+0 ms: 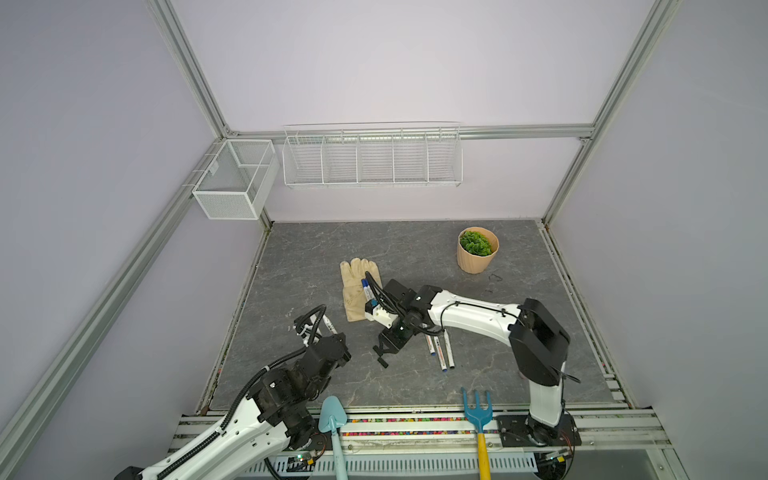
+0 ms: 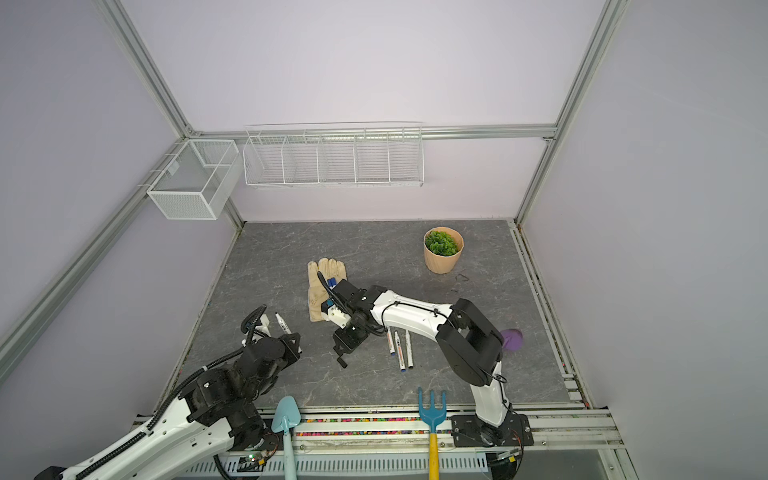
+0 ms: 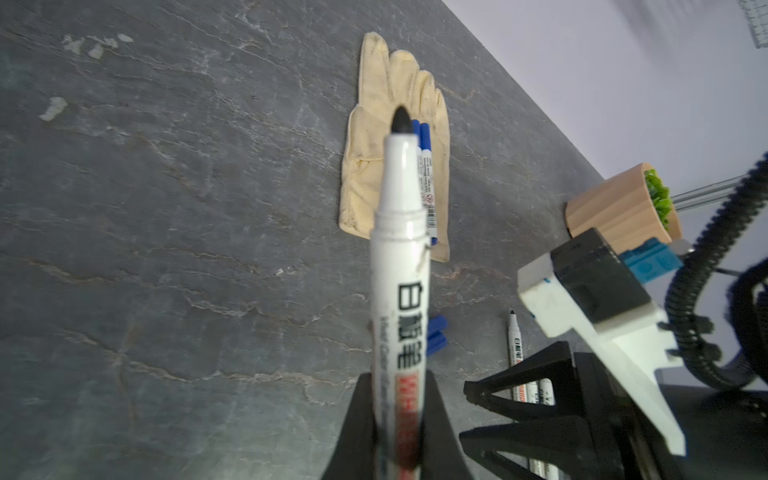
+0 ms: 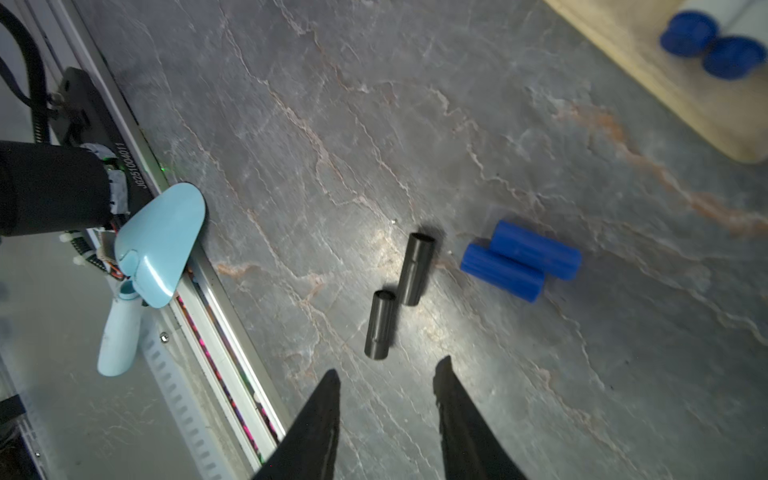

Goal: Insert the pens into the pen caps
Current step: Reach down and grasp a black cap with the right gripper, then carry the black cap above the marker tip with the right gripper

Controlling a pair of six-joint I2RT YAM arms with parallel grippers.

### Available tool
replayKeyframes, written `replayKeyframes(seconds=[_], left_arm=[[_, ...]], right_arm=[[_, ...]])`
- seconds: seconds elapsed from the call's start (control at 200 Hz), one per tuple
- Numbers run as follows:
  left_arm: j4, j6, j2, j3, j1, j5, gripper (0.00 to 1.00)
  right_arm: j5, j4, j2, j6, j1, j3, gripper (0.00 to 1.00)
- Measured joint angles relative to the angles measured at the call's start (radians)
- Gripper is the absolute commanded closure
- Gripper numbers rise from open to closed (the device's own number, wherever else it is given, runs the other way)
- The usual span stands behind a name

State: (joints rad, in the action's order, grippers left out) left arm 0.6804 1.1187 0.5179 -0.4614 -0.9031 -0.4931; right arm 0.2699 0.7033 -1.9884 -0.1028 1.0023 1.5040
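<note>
My left gripper (image 3: 399, 380) is shut on a white pen (image 3: 401, 286) whose bare black tip points toward the glove; in a top view this pen (image 1: 329, 324) sticks out at the left. My right gripper (image 4: 386, 370) stands open just above the table with nothing between its fingers. Two black pen caps (image 4: 415, 268) (image 4: 380, 324) lie right ahead of its tips, and two blue pen caps (image 4: 519, 259) lie side by side beyond them. Three uncapped pens (image 1: 439, 351) rest under the right arm. Two blue-capped pens (image 1: 365, 289) lie on the glove.
A cream work glove (image 1: 353, 291) lies mid-table. A potted green plant (image 1: 477, 249) stands at the back right. A light blue trowel (image 1: 332, 415) and a blue rake (image 1: 478, 409) rest on the front rail. Two white wire baskets (image 1: 372, 158) hang on the back and left walls.
</note>
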Motion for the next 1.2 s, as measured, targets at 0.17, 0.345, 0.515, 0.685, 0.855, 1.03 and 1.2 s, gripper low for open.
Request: replayKeyframes(seconds=[0.17, 0.345, 0.515, 0.685, 0.855, 1.03, 1.2], left_arm=[[0.029, 0.005, 0.002, 0.0, 0.0, -0.007, 1.0], [0.037, 0.006, -0.012, 0.0, 0.0, -0.007, 1.0], [0.048, 0.01, -0.043, 0.0, 0.0, -0.005, 1.0], [0.056, 0.017, -0.072, 0.003, 0.0, 0.0, 1.0], [0.07, 0.016, -0.074, 0.003, 0.0, 0.0, 1.0], [0.08, 0.005, -0.072, 0.003, 0.0, 0.0, 1.0], [0.077, -0.024, -0.061, 0.0, 0.0, 0.005, 1.0]], right_arm=[[-0.046, 0.088, -0.114, 0.033, 0.035, 0.108, 0.61], [-0.076, 0.137, -0.183, 0.05, 0.047, 0.181, 0.63], [-0.111, 0.154, -0.233, 0.051, 0.053, 0.257, 0.64], [-0.164, 0.179, -0.284, 0.051, 0.074, 0.315, 0.66], [-0.25, 0.2, -0.301, 0.054, 0.105, 0.347, 0.75], [-0.301, 0.204, -0.307, 0.054, 0.12, 0.359, 0.88], [-0.238, 0.096, -0.243, 0.034, 0.109, 0.263, 0.93]])
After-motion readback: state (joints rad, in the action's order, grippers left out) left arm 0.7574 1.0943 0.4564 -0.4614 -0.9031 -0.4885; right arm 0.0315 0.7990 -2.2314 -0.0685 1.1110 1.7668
